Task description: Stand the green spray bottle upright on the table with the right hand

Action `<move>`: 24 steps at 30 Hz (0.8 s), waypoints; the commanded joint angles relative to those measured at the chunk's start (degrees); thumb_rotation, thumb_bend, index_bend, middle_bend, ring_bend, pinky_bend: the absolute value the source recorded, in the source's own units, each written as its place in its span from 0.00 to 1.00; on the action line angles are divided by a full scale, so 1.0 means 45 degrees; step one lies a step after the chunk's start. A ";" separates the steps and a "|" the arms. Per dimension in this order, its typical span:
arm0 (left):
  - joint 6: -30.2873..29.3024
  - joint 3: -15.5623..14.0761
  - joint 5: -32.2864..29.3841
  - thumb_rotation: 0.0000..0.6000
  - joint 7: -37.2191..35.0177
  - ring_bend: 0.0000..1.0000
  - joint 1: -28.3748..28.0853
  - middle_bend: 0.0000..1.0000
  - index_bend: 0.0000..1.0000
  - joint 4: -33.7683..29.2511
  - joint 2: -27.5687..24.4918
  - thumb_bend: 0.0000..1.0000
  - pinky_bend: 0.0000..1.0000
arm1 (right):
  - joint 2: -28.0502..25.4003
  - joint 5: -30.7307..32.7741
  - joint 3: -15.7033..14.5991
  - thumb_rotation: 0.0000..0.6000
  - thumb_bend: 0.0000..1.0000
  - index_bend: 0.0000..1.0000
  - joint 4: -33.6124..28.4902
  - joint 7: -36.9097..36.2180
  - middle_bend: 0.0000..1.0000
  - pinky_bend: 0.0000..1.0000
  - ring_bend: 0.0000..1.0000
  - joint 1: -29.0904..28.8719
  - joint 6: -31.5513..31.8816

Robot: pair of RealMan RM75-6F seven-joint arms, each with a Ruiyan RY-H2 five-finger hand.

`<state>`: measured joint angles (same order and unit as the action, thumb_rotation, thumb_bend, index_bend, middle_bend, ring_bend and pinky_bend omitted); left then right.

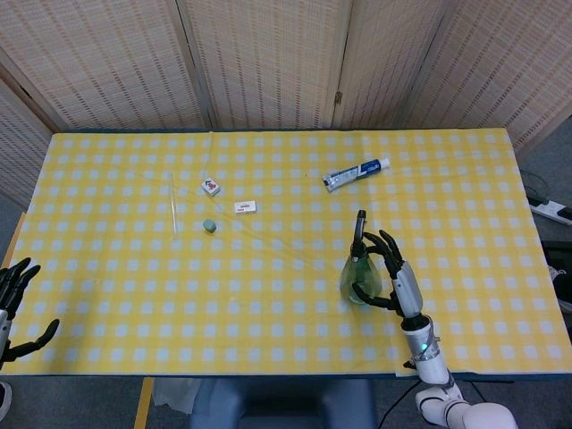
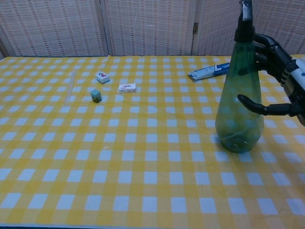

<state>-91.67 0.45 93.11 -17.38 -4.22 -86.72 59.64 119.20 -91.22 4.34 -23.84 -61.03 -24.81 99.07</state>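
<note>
Your yellow-and-white checked worktop carries the translucent green spray bottle near its front right, well in front of the blue-and-white toothpaste tube. The bottle's long axis now runs straight up, base flat on the cloth. Your right hand sits just to the bottle's right, fingers spread around the body, seemingly barely touching. Your left hand hangs open, far left of the bottle.

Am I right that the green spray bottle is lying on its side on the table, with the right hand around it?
Not quite: the green spray bottle stands upright on its base on the table, nozzle up, as the chest view shows. The right hand is indeed around it.
</note>
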 commanded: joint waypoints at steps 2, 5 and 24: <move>0.0048 0.0005 -0.0029 0.84 0.0058 0.00 -0.0011 0.00 0.00 -0.0021 0.0002 0.38 0.00 | -0.0417 -0.0025 -0.0111 1.00 0.33 0.00 -0.0392 0.0024 0.12 0.00 0.28 0.0339 0.0198; 0.0082 0.0004 -0.0047 0.84 0.0169 0.00 -0.0013 0.00 0.00 -0.0066 0.0002 0.38 0.00 | -0.0780 -0.0060 -0.0227 1.00 0.33 0.00 -0.0709 0.0122 0.12 0.00 0.27 0.0608 0.0258; 0.0153 0.0032 -0.0146 0.84 0.0546 0.00 0.0012 0.00 0.00 -0.0247 0.0024 0.38 0.00 | -0.2124 -0.0093 -0.0476 1.00 0.32 0.00 -0.1791 0.0412 0.04 0.00 0.20 0.1384 -0.0164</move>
<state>-90.97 0.60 92.45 -14.93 -4.17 -87.83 59.75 109.80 -91.58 2.16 -31.73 -59.29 -18.50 98.46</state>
